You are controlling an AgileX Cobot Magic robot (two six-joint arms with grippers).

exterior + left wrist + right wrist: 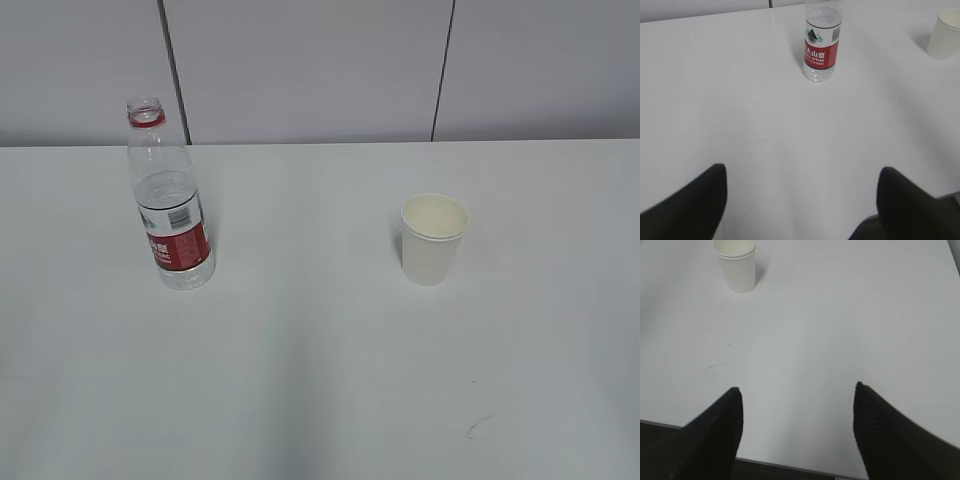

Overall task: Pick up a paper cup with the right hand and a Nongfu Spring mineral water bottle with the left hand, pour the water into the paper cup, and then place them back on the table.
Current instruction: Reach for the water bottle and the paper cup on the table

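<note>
Both sets of jaws stand spread wide and empty: the left hand [800, 200] shows two black fingers parted over bare white, and the right hand [797, 432] shows the same, low near the surface's front edge. Neither arm appears in the exterior view.

From the left wrist, the tall clear plastic Nongfu Spring mineral water bottle [822, 42] with its red-and-white label stands upright at about twelve o'clock, well apart from the jaws. Its cap is off, a red ring circles the neck [147, 117], and water fills only the lower part. From the right wrist, the small plain white tapered paper cup [736, 264] stands upright at about eleven o'clock, also well apart. In the exterior view the cup [433, 238] sits at the bottle's three o'clock, the two clearly separated, and its cream inside looks dry as far as I can tell.

By my judgement the task has barely begun: nothing is grasped, nothing lifted, nothing poured. Both reaches, both pickups, the pour and the setting down remain.

Plain and white, the large flat surface [300, 380] carries only a small dark scuff mark [478, 426] toward its front right. Behind it runs a pale grey panelled wall [310, 70] with thin dark seams.
</note>
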